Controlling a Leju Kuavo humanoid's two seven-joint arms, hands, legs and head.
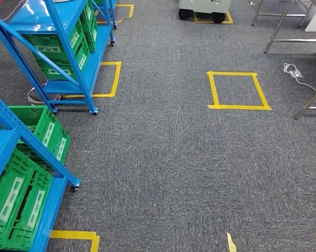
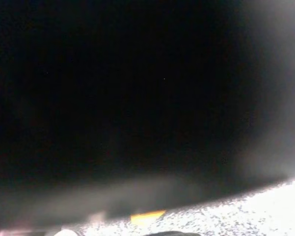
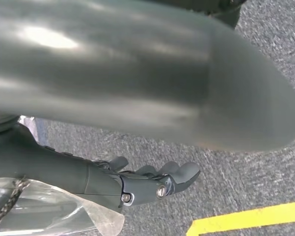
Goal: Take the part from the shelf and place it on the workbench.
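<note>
My right robot hand hangs over carpet, fingers loosely extended; plastic wrap beside it, grip uncertain. Blue shelf sits at ten o'clock; I should turn there squarely before reaching.

Grey carpet with a yellow tape square at one o'clock. Green crates at eight o'clock. A white cable at two o'clock, metal legs beyond it.
</note>
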